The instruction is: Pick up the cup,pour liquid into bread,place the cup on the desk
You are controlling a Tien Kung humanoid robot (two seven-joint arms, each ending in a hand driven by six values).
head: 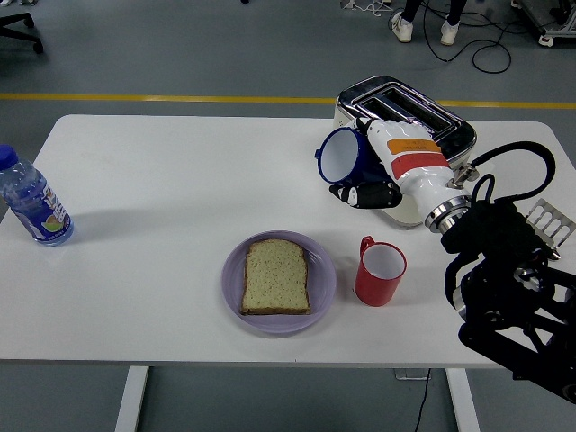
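Note:
My right hand [364, 171] is shut on a blue cup [344, 156] with a white inside, held above the table just left of the toaster. The cup is tilted, its mouth facing left and a little up. A slice of bread [276, 276] lies flat on a lilac plate [324, 279] near the front edge, below and left of the cup. Black fingers curl under the cup's body. No left arm shows.
A red mug [380, 271] stands upright right of the plate. A chrome toaster [405, 121] sits behind my hand. A water bottle [32, 200] stands at the far left edge. A metal rack [540, 223] lies at the right edge. A person's feet [423, 29] show at the top.

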